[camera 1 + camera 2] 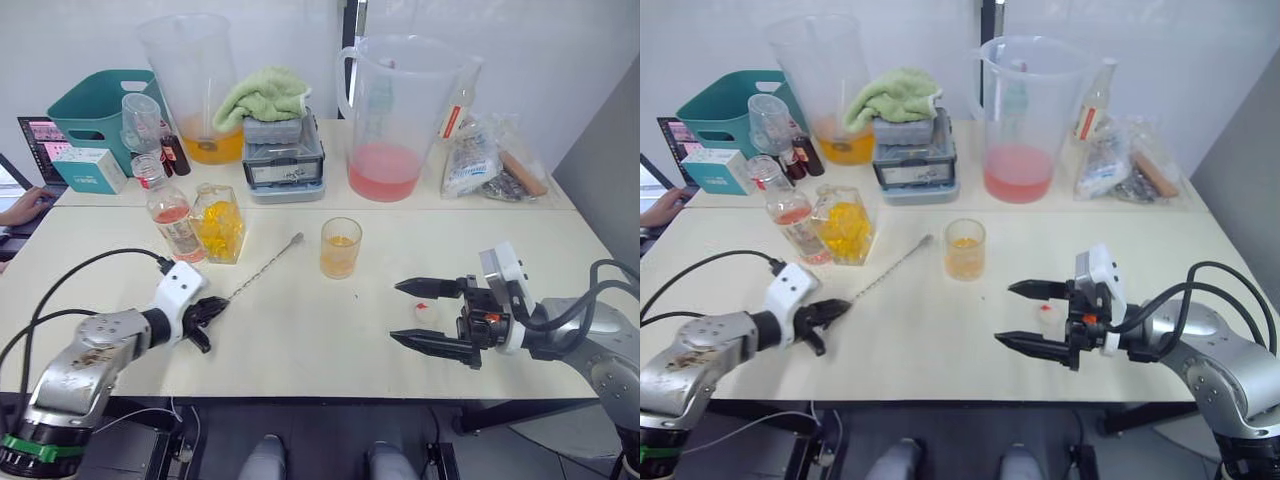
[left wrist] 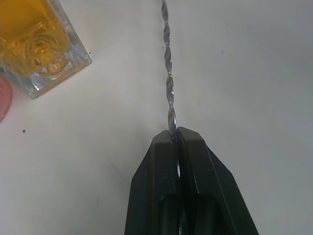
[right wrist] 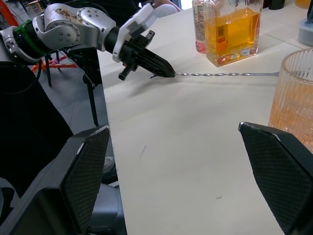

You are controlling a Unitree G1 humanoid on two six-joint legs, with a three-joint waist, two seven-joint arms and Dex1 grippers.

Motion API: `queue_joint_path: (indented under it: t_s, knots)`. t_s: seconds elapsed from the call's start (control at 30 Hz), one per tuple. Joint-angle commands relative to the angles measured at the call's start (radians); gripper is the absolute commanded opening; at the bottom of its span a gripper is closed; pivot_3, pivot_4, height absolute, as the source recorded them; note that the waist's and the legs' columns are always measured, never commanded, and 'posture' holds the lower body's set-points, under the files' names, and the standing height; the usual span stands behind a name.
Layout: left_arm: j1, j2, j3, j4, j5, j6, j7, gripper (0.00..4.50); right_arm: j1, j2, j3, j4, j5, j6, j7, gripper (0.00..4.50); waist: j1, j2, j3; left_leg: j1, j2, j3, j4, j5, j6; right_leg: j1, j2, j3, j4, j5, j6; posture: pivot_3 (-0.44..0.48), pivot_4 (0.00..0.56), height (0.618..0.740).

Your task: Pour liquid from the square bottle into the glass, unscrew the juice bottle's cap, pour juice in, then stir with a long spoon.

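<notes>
Left tool low, pinching long spoon.

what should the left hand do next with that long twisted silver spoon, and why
Probably lift the spoon and carry it toward the small clear glass tumbler to stir. The left hand is shut on one end of the long twisted silver bar spoon, which lies flat on the table. The tumbler already holds orange liquid, and the small white cap lies on the table below the open right hand's fingers.

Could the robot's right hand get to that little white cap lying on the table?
Probably yes. The right hand is open, its two fingers well above the cap, with only bare table around it.
</notes>
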Motion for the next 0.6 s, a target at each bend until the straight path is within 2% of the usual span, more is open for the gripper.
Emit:
queue_joint_path:
  t_s: [0.03, 0.17, 0.23, 0.4, 0.53, 0.6]
  knots:
    - [0.054, 0.074, 0.095, 0.051, -0.023, -0.186, -0.202, 0.01, -0.002, 0.0, -0.021, -0.024, 0.008, -0.014, -0.008, 4.5, -0.003, 0.0, 0.0, 0.0, 0.0, 0.0, 0.0, 0.0, 0.0, 0.0, 0.0, 0.0, 0.0, 0.0, 0.0, 0.0, 0.15, 0.74]
    - [0.092, 0.135, 0.08, 0.171, 0.017, -0.409, -0.392, 0.01, -0.006, 0.002, -0.014, -0.023, 0.006, -0.013, -0.013, 4.5, 0.001, 0.001, 0.001, -0.001, 0.0, 0.0, 0.0, 0.0, 0.0, 0.0, 0.0, 0.0, 0.0, 0.0, 0.0, 0.0, 0.15, 0.74]
    - [0.063, 0.152, 0.037, 0.234, 0.059, -0.486, -0.436, 0.01, -0.014, 0.0, -0.014, -0.019, 0.01, -0.01, -0.013, 4.5, 0.002, 0.001, 0.001, -0.001, 0.0, 0.0, 0.0, 0.0, 0.0, -0.001, 0.0, 0.0, -0.001, 0.0, 0.0, 0.0, 0.15, 0.74]
    - [-0.061, 0.127, -0.074, 0.34, 0.156, -0.597, -0.455, 0.01, -0.023, -0.002, -0.017, -0.022, 0.016, 0.0, -0.029, 4.5, 0.007, 0.001, 0.001, -0.002, 0.0, 0.0, 0.0, 0.0, 0.0, -0.001, 0.0, -0.001, 0.0, 0.0, 0.0, 0.0, 0.15, 0.74]
    - [-0.085, 0.144, -0.155, 0.372, 0.234, -0.584, -0.469, 0.01, -0.022, -0.006, -0.025, -0.038, 0.032, 0.019, -0.054, 4.5, -0.004, 0.002, 0.001, -0.001, 0.0, 0.0, 0.0, 0.0, 0.001, -0.001, 0.0, -0.001, 0.0, 0.0, 0.0, 0.0, 0.15, 0.74]
    - [-0.099, 0.136, -0.145, 0.362, 0.198, -0.545, -0.477, 0.7, -0.02, -0.009, -0.03, -0.042, 0.037, 0.024, -0.062, 4.5, -0.007, 0.005, 0.001, 0.0, 0.0, 0.0, 0.0, 0.0, 0.001, 0.0, 0.0, -0.001, 0.0, 0.0, 0.0, 0.0, 0.15, 0.74]
